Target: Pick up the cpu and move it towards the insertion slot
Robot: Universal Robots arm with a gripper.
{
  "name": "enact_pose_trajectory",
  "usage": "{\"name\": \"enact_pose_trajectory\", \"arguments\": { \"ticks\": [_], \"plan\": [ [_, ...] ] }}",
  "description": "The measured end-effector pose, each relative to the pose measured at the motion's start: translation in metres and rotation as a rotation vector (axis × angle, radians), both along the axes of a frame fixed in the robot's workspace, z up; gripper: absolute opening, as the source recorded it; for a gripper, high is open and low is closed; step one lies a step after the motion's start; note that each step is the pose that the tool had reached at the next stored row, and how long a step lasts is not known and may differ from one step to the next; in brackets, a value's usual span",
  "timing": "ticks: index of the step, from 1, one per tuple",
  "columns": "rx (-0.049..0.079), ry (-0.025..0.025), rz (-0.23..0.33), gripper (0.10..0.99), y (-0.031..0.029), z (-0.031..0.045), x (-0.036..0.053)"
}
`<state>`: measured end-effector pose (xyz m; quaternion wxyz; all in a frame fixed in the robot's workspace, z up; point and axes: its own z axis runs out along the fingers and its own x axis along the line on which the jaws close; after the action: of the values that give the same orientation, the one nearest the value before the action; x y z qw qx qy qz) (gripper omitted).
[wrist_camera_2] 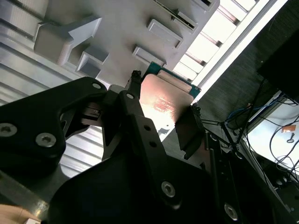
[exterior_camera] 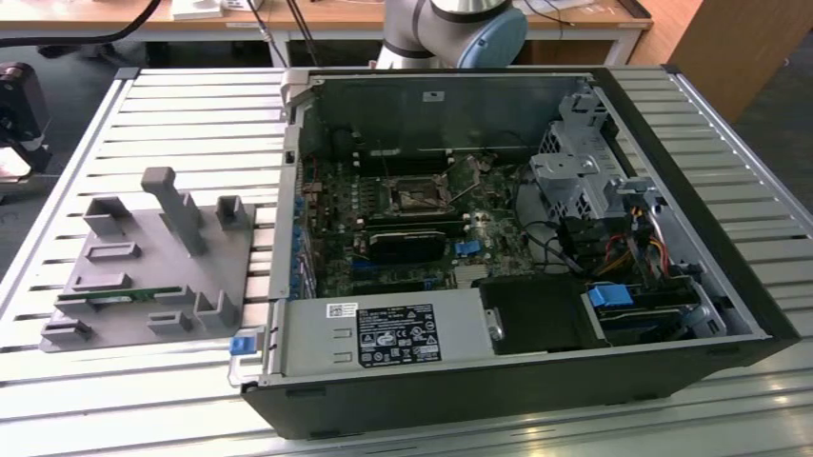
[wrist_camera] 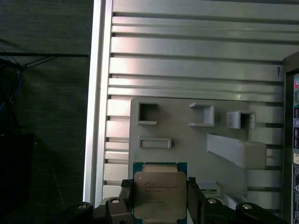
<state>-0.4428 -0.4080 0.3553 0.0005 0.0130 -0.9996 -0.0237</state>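
My gripper [wrist_camera: 160,205] is shut on the cpu [wrist_camera: 160,186], a flat square chip with a silver top and a green rim, pinched by its two side edges between the black fingers [wrist_camera: 194,200]. In the second wrist view the cpu [wrist_camera_2: 163,93] sits between the gripper's [wrist_camera_2: 162,112] fingers, glowing pink with reflected light. It hangs above the grey tray [wrist_camera: 187,140], clear of the recesses. The insertion slot [exterior_camera: 417,197] is the small dark socket with a silver frame on the motherboard inside the open computer case, in the exterior view.
The grey tray [exterior_camera: 140,257] lies on the slatted metal table [exterior_camera: 190,114], at the exterior view's left, with a green memory stick [exterior_camera: 121,300] in it. The open black case [exterior_camera: 534,381] holds a long black module [exterior_camera: 406,243], drive cages and cables. The table edge [wrist_camera: 98,93] borders dark floor.
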Motion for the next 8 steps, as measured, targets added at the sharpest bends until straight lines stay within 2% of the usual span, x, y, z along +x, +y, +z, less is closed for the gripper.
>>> {"name": "enact_pose_trajectory", "arguments": {
  "ticks": [8],
  "plan": [
    [0.0, 0.0, 0.0, 0.541, 0.0, 0.0066, 0.0]
  ]
}}
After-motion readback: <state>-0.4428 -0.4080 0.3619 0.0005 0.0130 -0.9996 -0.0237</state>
